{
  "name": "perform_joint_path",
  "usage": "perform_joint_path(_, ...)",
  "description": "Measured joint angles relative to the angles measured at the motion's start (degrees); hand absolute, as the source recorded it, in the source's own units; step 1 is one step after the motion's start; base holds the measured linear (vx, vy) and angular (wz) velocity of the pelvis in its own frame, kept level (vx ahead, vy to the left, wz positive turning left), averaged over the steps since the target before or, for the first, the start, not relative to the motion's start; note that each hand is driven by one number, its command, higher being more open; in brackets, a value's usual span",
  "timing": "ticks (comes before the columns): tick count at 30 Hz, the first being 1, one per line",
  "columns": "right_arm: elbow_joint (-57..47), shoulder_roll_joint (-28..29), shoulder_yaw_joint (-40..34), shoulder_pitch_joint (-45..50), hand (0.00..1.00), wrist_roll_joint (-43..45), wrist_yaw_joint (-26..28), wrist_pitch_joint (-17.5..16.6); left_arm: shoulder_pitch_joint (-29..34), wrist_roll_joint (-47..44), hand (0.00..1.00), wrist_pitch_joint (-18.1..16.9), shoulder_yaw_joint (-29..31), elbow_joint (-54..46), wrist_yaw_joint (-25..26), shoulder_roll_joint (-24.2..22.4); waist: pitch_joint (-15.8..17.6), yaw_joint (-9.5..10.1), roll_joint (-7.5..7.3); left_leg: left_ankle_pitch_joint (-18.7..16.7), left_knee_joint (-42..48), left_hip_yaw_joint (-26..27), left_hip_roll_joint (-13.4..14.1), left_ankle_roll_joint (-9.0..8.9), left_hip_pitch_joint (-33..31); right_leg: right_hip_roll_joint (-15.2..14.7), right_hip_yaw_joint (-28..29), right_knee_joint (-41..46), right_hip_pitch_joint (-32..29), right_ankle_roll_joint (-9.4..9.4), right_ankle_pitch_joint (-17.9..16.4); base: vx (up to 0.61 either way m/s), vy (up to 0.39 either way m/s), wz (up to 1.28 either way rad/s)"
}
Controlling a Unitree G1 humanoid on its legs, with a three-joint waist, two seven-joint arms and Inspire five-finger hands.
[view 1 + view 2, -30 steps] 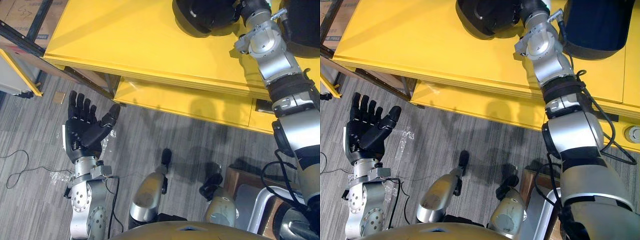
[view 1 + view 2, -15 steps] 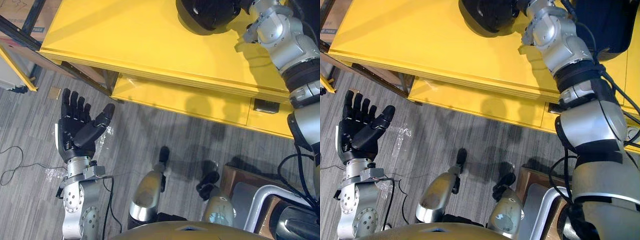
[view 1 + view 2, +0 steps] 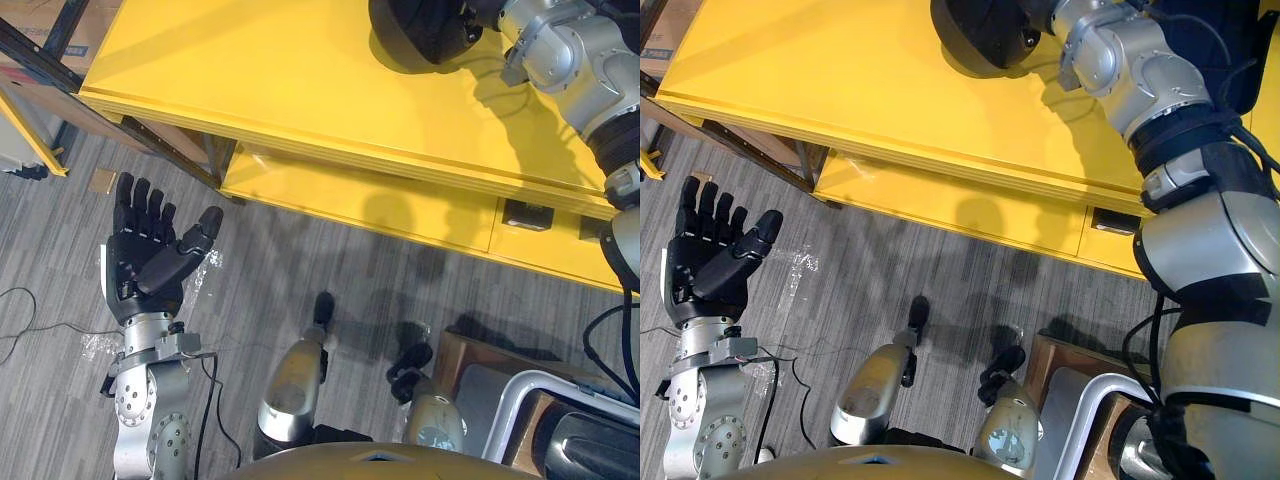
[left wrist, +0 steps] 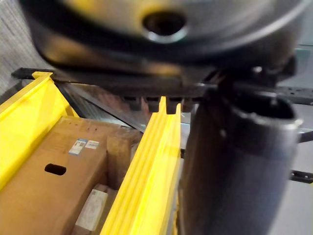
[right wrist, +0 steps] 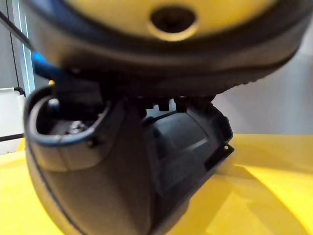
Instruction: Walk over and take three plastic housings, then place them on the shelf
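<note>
Carpet floor, grey, under one yellow table. One black housing by right hand, grip unclear; left hand spread, empty.

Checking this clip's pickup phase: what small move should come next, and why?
Probably settle the right hand onto the black housing and lift it off the yellow table. The right arm reaches across the table to that housing, which rests on the tabletop, while the left hand hangs open and empty over the floor.
</note>
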Motion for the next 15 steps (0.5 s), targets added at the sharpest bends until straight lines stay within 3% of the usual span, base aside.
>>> perform_joint_path(10, -9.09, -5.65, -0.16, 0.01, 1.00, 1.76, -2.15, 1.28, -0.87, -0.12, 1.00, -0.20, -0.42, 0.03, -2.09, 0.71, -0.53, -0.56, -1.03, 0.04, 0.09, 0.82, 0.31, 0.09, 1.04, 1.37, 0.19, -3.97, 2.10, 0.11, 2.20, -0.01, -0.034, -0.04)
perform_joint_path(15, -16.58, -5.61, -10.00, 0.05, 1.00, 11.90, -3.86, 5.38, -3.06, 0.07, 1.00, -0.24, -3.02, 0.17, -2.19, 0.69, -0.72, -0.96, -1.17, -0.04, 0.10, 1.68, 0.98, 0.13, 2.44, 2.62, 0.95, -6.09, 3.77, -0.05, 3.35, -0.05, -0.035, -0.10)
